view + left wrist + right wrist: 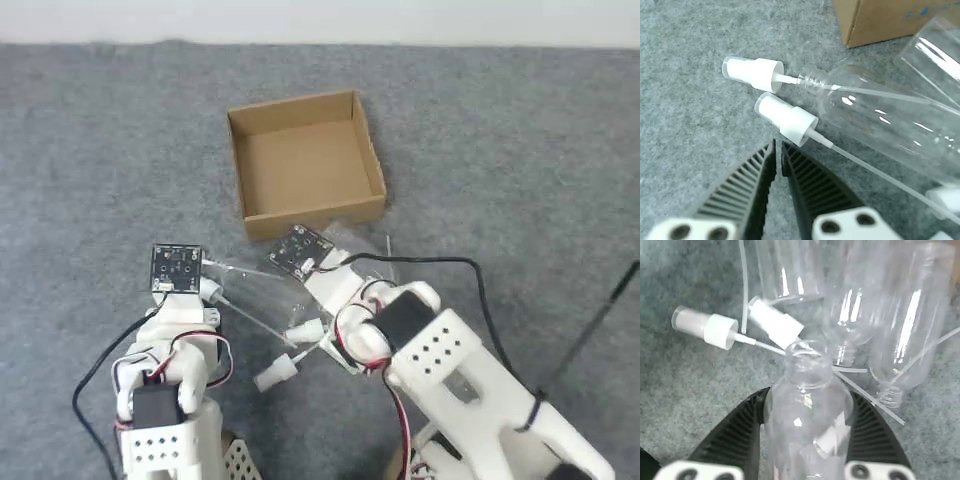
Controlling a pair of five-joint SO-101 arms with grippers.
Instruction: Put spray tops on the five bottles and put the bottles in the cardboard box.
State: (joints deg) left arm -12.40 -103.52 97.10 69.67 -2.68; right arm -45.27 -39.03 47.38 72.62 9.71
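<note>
**Capping stage, first bottle.** The cardboard box point(300, 165) stands empty toward the far edge of the grey mat point(90, 150), about midway along it. The clear bottles lie in a loose cluster just in front of the box's near wall, between the two arms.

The right gripper point(809, 397) clamps one uncapped bottle point(807, 415) by its body, with the open neck pointing away from the wrist. Other bottles point(910, 325) lie beyond it, also without tops.

The left gripper point(778, 147) is empty, its jaws nearly closed. It hangs just beside a loose spray top point(787, 119), whose dip tube trails across the mat. A second spray top point(752, 73) lies near; its tube appears to run into the neck of a lying bottle point(875, 112), but the cap is not seated.

No bottle is finished or boxed, so the task is judged to be at its start. The next move calls for the left jaws to open, take the nearer spray top by its collar, and thread its tube into the held bottle's neck. The thin, flexible tube makes alignment the delicate part.
</note>
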